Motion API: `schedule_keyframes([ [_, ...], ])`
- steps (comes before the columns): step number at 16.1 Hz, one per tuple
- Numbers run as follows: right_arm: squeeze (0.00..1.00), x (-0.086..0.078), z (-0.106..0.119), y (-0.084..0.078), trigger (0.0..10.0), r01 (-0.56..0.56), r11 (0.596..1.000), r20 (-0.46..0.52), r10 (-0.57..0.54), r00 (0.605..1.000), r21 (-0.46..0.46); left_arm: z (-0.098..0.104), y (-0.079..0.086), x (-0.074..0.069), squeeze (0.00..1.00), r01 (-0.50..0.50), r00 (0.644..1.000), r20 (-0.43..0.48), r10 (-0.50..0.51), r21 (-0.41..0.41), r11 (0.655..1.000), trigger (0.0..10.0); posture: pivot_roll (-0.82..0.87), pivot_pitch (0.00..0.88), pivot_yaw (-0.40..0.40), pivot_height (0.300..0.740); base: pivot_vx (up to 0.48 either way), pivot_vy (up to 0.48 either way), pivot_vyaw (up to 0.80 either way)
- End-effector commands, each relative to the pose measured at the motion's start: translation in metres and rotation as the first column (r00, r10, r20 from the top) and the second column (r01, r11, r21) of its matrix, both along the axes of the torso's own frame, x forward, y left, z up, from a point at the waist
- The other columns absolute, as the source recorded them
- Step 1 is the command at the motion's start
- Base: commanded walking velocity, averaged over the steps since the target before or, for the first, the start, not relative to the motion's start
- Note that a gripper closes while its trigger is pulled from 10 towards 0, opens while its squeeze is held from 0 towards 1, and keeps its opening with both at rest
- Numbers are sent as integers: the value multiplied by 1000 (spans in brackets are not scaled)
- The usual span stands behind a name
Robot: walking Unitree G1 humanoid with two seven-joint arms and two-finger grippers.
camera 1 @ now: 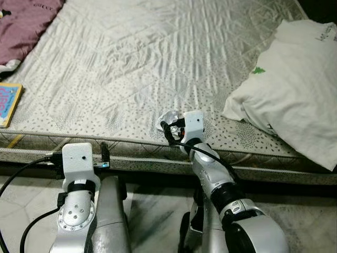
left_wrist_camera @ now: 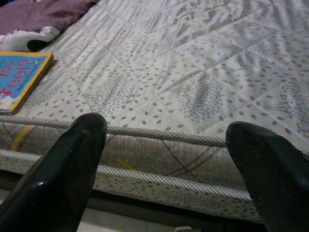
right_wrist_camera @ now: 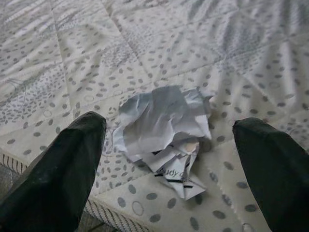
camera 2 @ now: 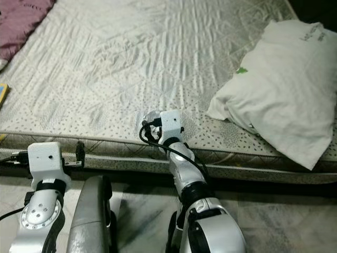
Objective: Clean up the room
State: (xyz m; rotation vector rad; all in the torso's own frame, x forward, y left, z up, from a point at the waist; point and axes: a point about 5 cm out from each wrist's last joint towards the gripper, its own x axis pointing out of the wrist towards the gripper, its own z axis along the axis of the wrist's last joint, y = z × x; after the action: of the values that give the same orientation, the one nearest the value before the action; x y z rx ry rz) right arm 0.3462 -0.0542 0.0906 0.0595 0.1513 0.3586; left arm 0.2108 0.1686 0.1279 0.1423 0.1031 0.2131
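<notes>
Right wrist view: right end effector [right_wrist_camera: 166,159] spread wide over one crumpled paper [right_wrist_camera: 164,130] on mattress [right_wrist_camera: 241,58]

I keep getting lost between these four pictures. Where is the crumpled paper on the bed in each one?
Left eye view: crumpled paper near the mattress edge, just ahead of the right gripper.
Right eye view: same spot, beside the white wrist block.
Left wrist view: not in it.
Right wrist view: centre, between two open black fingers.
Shared landmark: the mattress's corded edge.
</notes>
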Motion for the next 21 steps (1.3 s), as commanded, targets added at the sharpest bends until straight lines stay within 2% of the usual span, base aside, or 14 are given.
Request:
schedule_keyframes([
  [1,0,2,-1,0,10000,27,1000,-9,-27,1000,1,1,-2,-10,0,4,1000,-18,-4,9,1000,10000,270,283,-58,558,0,0,0],
  [4,0,7,4,3,10000,40,999,2,-40,999,-5,0,-3,-22,0,15,998,-53,-15,3,1000,10000,283,319,-47,558,0,0,267],
  [9,0,9,8,8,10000,55,998,0,-55,998,43,1,-5,-24,0,22,998,-59,-22,-1,1000,10000,284,325,-47,558,0,0,661],
  [17,0,12,16,18,10000,47,997,14,-48,999,60,1,-9,-26,0,32,997,-66,-33,-12,999,10000,282,336,-63,558,0,0,0],
  [21,0,12,22,28,10000,80,997,53,-81,995,18,1,-9,-30,0,19,997,-76,-21,-18,1000,10000,285,336,-68,558,0,0,0],
])
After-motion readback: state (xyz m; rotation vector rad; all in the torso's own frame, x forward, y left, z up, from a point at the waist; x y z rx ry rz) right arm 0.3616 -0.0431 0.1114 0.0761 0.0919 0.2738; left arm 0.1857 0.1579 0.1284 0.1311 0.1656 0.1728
